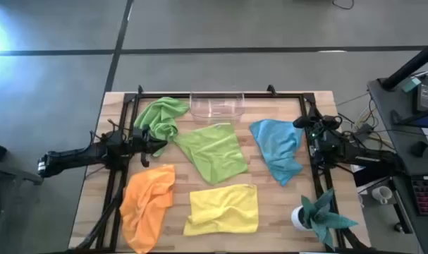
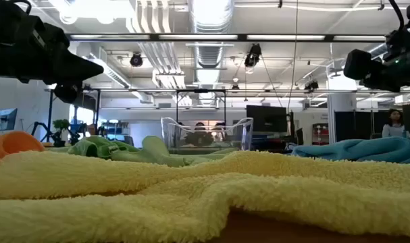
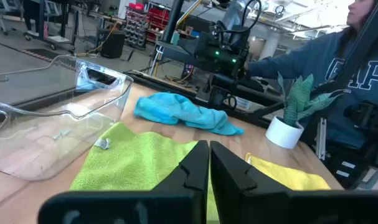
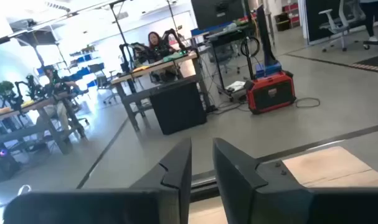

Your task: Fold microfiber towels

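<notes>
Five microfiber towels lie on the wooden table (image 1: 270, 212). One lime green towel (image 1: 161, 116) is crumpled at the far left and another (image 1: 214, 152) lies spread in the middle. The light blue towel (image 1: 278, 148) is at the right, the orange (image 1: 149, 201) at the near left and the yellow (image 1: 224, 208) near the front. My left gripper (image 1: 159, 146) hangs shut above the table's left side, between the crumpled green and orange towels, pointing at the spread green towel (image 3: 132, 162). My right gripper (image 1: 299, 123) stands above the blue towel's far right, slightly open, with nothing between its fingers (image 4: 176, 165).
A clear plastic bin (image 1: 217, 104) stands at the far edge, behind the spread green towel. A teal spiky plant in a white pot (image 1: 316, 215) sits at the near right corner. A black frame (image 1: 221, 94) borders the table. A person in a dark hoodie (image 3: 338, 68) is beyond the right side.
</notes>
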